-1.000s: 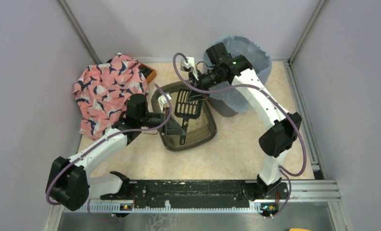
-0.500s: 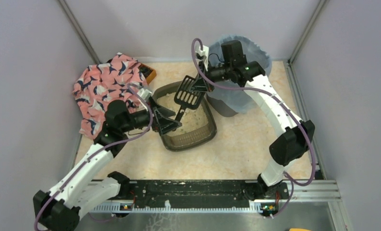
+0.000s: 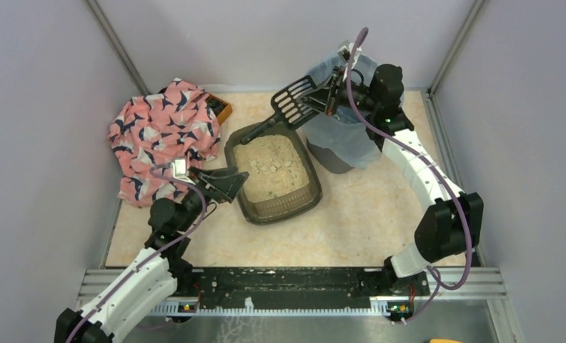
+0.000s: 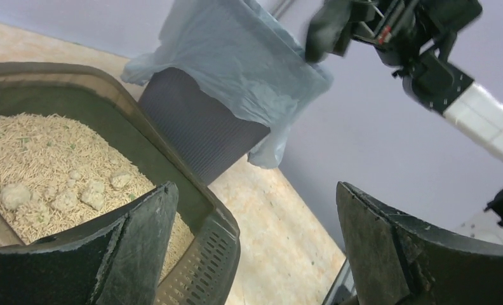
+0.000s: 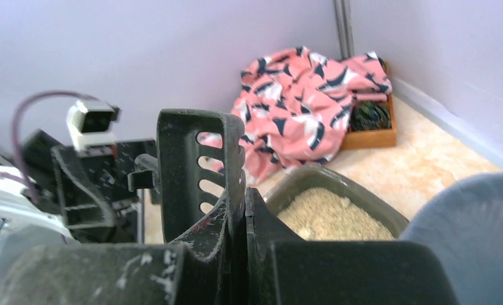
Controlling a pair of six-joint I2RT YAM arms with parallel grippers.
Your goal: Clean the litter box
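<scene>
The litter box (image 3: 311,187), a dark tray of beige granules with several clumps, sits mid-table. Its rim (image 4: 201,202) also shows in the left wrist view. My left gripper (image 3: 228,183) hangs open and empty beside the tray's left wall, its jaws wide apart (image 4: 255,194). Up at the left rim of the round bin (image 3: 351,136), my right gripper (image 3: 330,96) is shut on the black slotted scoop (image 3: 293,104). The scoop's handle slants down toward the tray's far corner. In the right wrist view, the scoop's slotted blade (image 5: 198,171) stands on edge, pinched between the jaws (image 5: 244,198).
A pink patterned cloth (image 3: 162,132) lies at the back left over an orange box (image 3: 225,111). The bin's blue-grey bag liner (image 4: 236,70) hangs over its rim. Purple walls close three sides. A black rail (image 3: 287,286) runs along the near edge.
My left gripper opened and drew back from the scoop's handle above the tray to the tray's left side. My right arm lifted the scoop from above the tray up to the bin's rim.
</scene>
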